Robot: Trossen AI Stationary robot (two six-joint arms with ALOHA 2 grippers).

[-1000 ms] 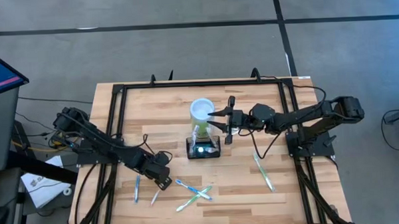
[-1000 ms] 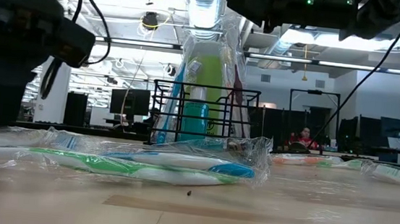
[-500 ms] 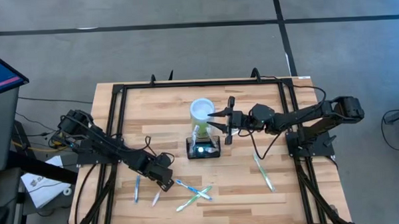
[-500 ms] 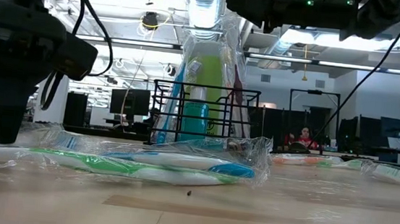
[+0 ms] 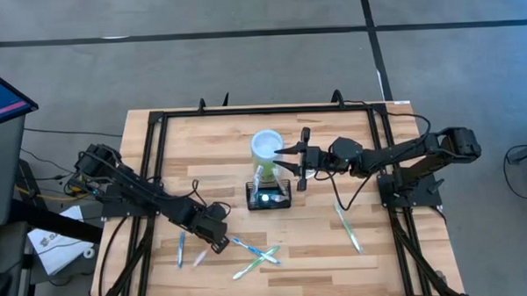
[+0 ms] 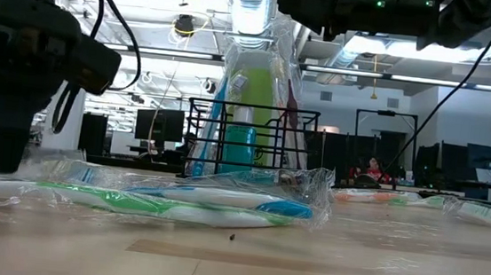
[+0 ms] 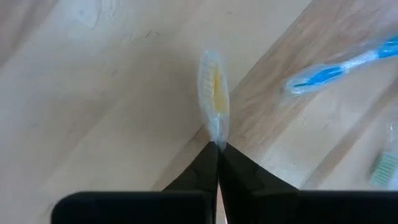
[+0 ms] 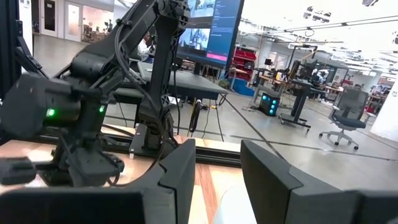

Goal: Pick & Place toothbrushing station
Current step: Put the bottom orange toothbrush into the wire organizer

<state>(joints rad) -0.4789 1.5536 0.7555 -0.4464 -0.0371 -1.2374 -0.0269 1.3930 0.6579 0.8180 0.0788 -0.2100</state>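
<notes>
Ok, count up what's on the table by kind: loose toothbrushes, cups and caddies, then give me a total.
Loose toothbrushes: 6, as far as the overlapping ones can be told apart
Green cup: 1
Black wire caddy: 1
Total: 8

Grey concrete floor [image 5: 243,61], bright lab.

In the high view the toothbrushing station [image 5: 270,196] stands at the bench's [image 5: 356,268] centre, the cup [image 5: 266,146] just above it. Right of both hangs the right hand [image 5: 288,163]. Lower left, the left hand [image 5: 216,244] sits among scattered toothbrushes [image 5: 255,256]; another toothbrush [image 5: 347,228] lies lower right.
</notes>
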